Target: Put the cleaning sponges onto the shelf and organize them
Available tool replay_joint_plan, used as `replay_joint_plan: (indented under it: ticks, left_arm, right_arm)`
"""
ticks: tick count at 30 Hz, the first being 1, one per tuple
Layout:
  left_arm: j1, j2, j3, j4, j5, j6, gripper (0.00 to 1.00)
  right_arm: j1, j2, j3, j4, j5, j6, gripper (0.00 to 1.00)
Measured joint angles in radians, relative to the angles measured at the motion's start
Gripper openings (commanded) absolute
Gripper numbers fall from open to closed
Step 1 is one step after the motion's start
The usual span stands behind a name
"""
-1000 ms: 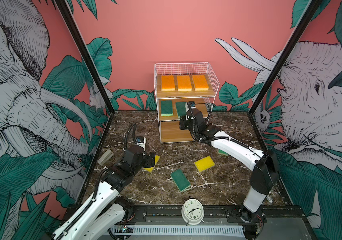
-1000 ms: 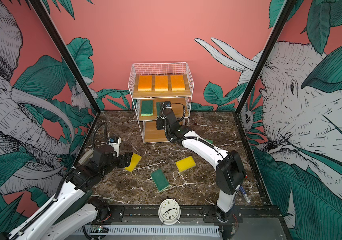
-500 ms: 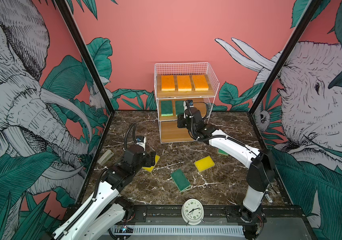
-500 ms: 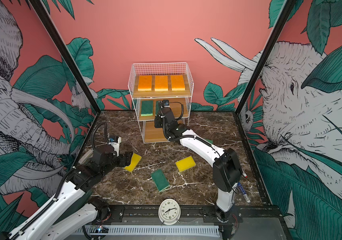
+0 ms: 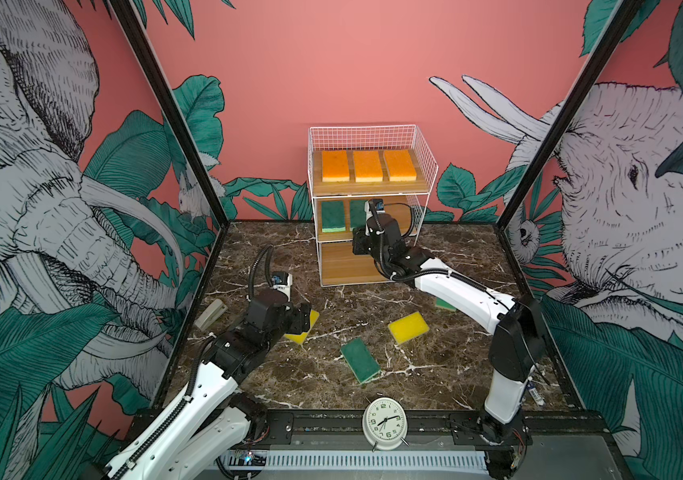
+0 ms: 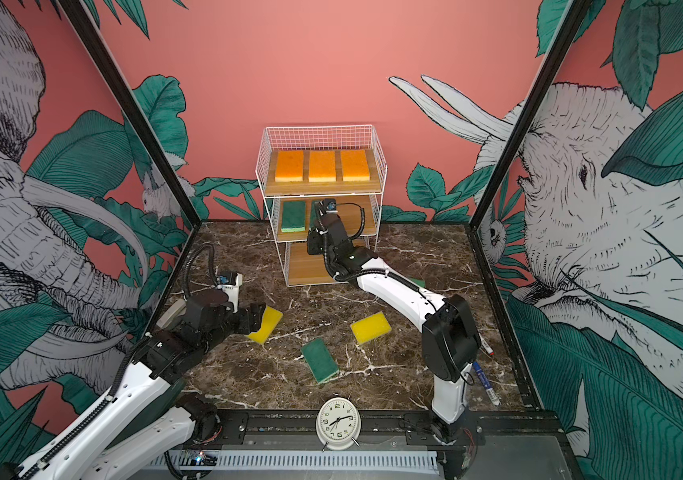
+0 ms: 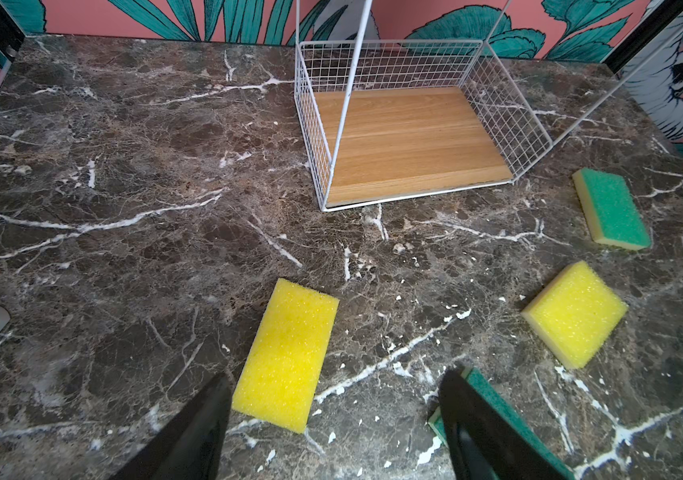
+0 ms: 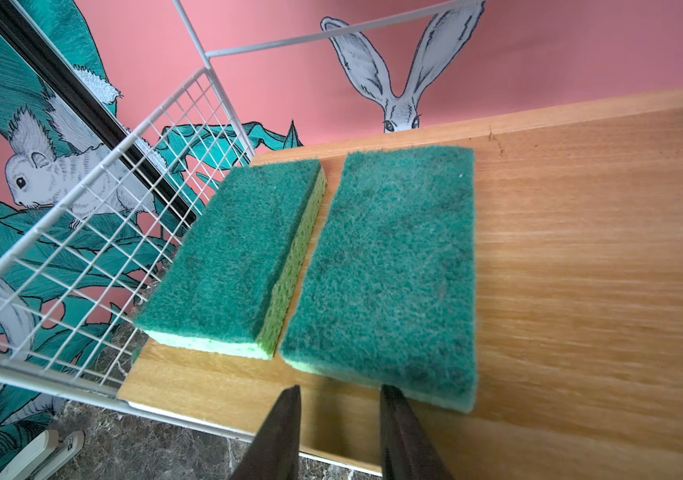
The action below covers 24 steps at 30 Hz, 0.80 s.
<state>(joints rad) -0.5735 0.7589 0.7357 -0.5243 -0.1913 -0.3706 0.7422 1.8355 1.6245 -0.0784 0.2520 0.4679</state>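
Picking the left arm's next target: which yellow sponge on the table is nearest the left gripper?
The yellow sponge right by the left gripper; the other yellow sponge lies well apart, nearer the right arm.

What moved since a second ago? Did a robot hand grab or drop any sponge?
The right gripper slid a little toward the left of the top views, along the middle tier of the shelf. It grabbed nothing and dropped nothing: its jaws stand slightly apart and empty, just in front of the second green sponge. The left gripper stayed open above the yellow sponge, and every sponge stayed put except the second green one, which the right gripper pushed back a little.
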Motion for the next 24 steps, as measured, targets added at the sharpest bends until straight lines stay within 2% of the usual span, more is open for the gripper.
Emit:
replay_joint_plan:
  ticks: [24]
  left_arm:
    - [0.000,0.000,0.000,0.000,-0.003,0.000,0.80]
  right_arm:
    - [-0.001,0.028,0.048,-0.039,0.047,-0.012,0.35]
